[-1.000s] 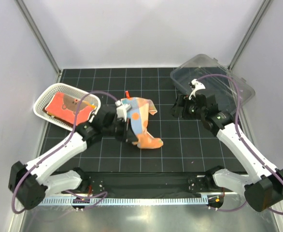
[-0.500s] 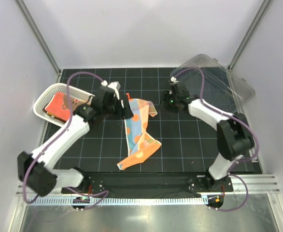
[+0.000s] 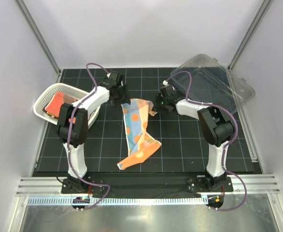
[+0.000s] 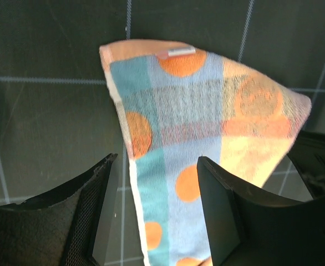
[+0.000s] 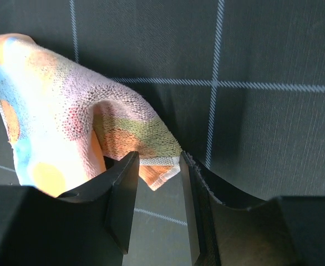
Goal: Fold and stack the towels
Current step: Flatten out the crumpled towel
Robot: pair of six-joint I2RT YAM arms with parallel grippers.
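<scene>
Left claw (image 4: 157, 213) stands wide over the far left corner of the spotted towel (image 3: 135, 133) and holds nothing. A second ago it was clamped on that towel, bunched and lifted mid-bench; it has since let go and reached out beside the white basket (image 3: 59, 86), where a red-orange towel (image 3: 57, 102) lies. The spotted towel is now drawn out long on the black bench (image 3: 190, 140), its far end broad and its near end folded over on itself, so I judge the spreading half done and no proper fold begun. Right claw (image 5: 158, 194) has swung in from the clear bin (image 3: 214, 82) to the far right corner, and its jaws have narrowed with the corner's tip in the gap. Dark bench shows between them, so nothing is pinched yet. The overhead view gives the whole lie of the cloth but hides both sets of jaws. The left wrist view shows the hem running between its fingers (image 4: 90, 221) and a small label (image 4: 175, 52) at the corner. Only the right wrist view shows that corner humped up off the bench.
</scene>
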